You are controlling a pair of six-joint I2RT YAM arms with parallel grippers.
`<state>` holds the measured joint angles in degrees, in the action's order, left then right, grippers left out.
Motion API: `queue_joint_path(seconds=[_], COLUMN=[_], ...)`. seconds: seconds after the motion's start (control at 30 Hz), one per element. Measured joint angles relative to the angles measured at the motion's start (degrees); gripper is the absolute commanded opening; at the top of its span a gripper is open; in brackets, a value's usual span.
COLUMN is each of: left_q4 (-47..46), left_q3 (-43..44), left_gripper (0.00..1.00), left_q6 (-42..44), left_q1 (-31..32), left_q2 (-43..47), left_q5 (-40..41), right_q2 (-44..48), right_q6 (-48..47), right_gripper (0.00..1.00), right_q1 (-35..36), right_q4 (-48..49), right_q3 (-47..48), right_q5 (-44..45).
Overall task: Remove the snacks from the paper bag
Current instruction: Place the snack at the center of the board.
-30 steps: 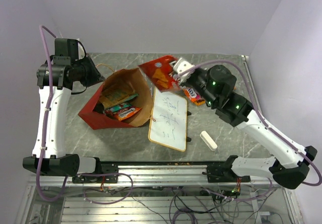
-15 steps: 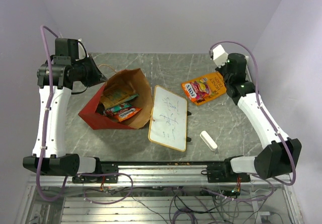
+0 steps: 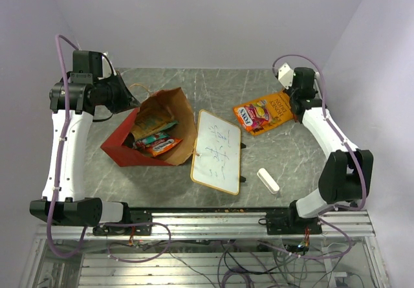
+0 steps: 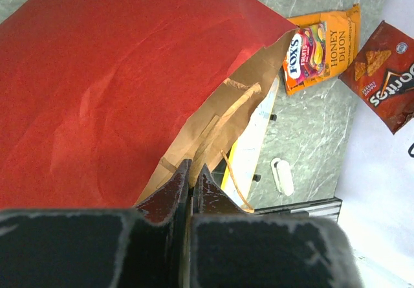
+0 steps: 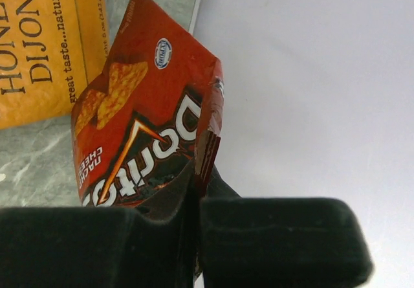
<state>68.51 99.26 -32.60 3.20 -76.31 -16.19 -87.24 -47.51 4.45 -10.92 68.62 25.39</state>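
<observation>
**Paper bag** [image 3: 178,110]: large, red outside, brown kraft inside, with thin string handles. It lies on its side on the grey marbled table [image 3: 284,152], just left of the wood-framed whiteboard [image 3: 217,151]. Its mouth gapes upward and its kraft rim reaches the whiteboard's left frame.

**Contents of the bag**, all left of the whiteboard:
- a yellow crinkly packet [image 3: 150,123], deepest in;
- a teal bar [image 3: 151,138] below it;
- an orange-red packet [image 3: 165,146], nearest the mouth.

**Left gripper** [image 4: 193,171]: the jaws are pressed together and pinch one of the bag's string handles, on the side away from the whiteboard. The handle loops just beyond the fingertips.

**Orange "Honey Dijon" packet** [image 3: 278,105]: lies flat on the table to the right of the whiteboard's far corner.

**Fox's fruit-sweets packet** [image 3: 253,114]: smaller, pink and yellow. It overlaps the orange packet's end nearer the whiteboard.

**Red Doritos chip bag** [image 5: 145,126]: crinkly foil, pinched by one edge. It is farther right of the whiteboard than the orange packet. Both wrist views show it partly against the pale wall.

**Right gripper** [image 5: 194,188]: the jaws are clamped tight on the Doritos bag, with no gap showing between the fingers.

**White rectangular eraser block** [image 3: 268,180]: lies on the table, near the whiteboard's near right corner and not touching it.
</observation>
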Motion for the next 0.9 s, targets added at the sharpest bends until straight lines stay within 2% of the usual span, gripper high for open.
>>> queue_joint_path(seconds=[0.23, 0.5, 0.9], left_q4=[-0.02, 0.00, 0.02], left_q3=[0.00, 0.00, 0.00], left_gripper=[0.07, 0.07, 0.07], left_q6=[0.26, 0.63, 0.83], left_q1=[0.00, 0.00, 0.02], left_q2=[-0.02, -0.20, -0.70], left_q5=[-0.15, -0.15, -0.13], right_q2=[-3.85, -11.23, -27.15], right_q6=[-1.46, -2.25, 5.68], right_gripper=[0.00, 0.00, 0.00], right_q1=[1.40, 10.10, 17.29], right_q4=[-1.03, -3.21, -11.96], right_q3=[5.01, 7.61, 17.44], right_q5=[0.39, 2.95, 4.63])
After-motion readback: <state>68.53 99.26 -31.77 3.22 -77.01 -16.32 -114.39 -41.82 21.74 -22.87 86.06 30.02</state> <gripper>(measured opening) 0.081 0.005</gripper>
